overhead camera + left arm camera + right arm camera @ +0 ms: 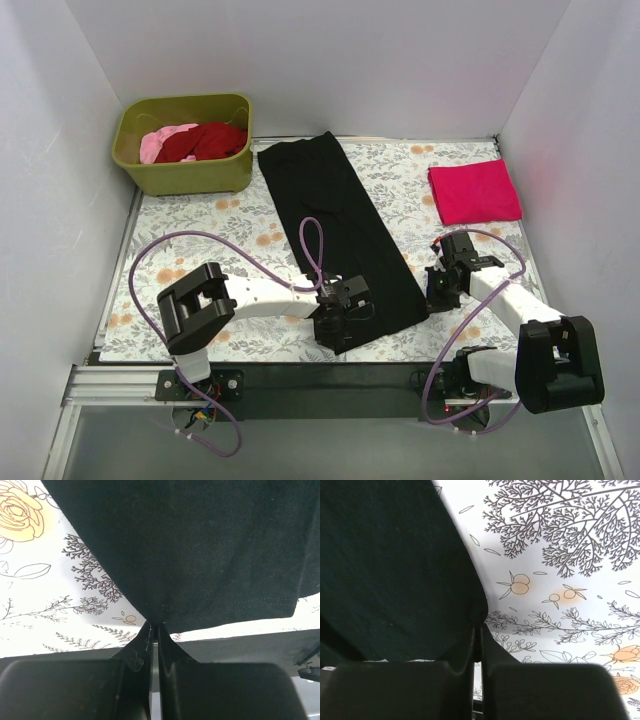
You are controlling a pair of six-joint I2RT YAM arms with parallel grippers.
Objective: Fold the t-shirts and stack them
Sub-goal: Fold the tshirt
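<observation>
Between the two grippers, top view: the black t-shirt [335, 235] lies as a long strip, slanting from the far middle of the floral table cloth [230, 215] to its near edge.
Left gripper [338, 332]: sits at the strip's near corner; its own body hides the jaws from above.
Right gripper [436, 285]: sits at the strip's near right edge; the jaws are too small to read here.
Purple cable [312, 240]: loops over the black t-shirt just beyond the left gripper.
Magenta-pink t-shirt [474, 191]: a folded square beyond the right gripper, apart from the black strip.
Olive-green tub [185, 170]: far left corner, well beyond the left gripper; it holds the dark red t-shirt [208, 142] and pale pink t-shirt [160, 142], both bunched.

Left wrist view, jaws: the fingers [140, 650] are pressed together on a pinch of black hem at their tips.
Ahead of the jaws: black fabric fills the view, its stitched hem running off to the right.
Left of the jaws: bare patterned cloth.

Right wrist view, jaws: the fingers [492, 650] are closed together, with the shirt's edge caught at the tips.
Ahead-left: black fabric.
Ahead-right: printed cloth.
</observation>
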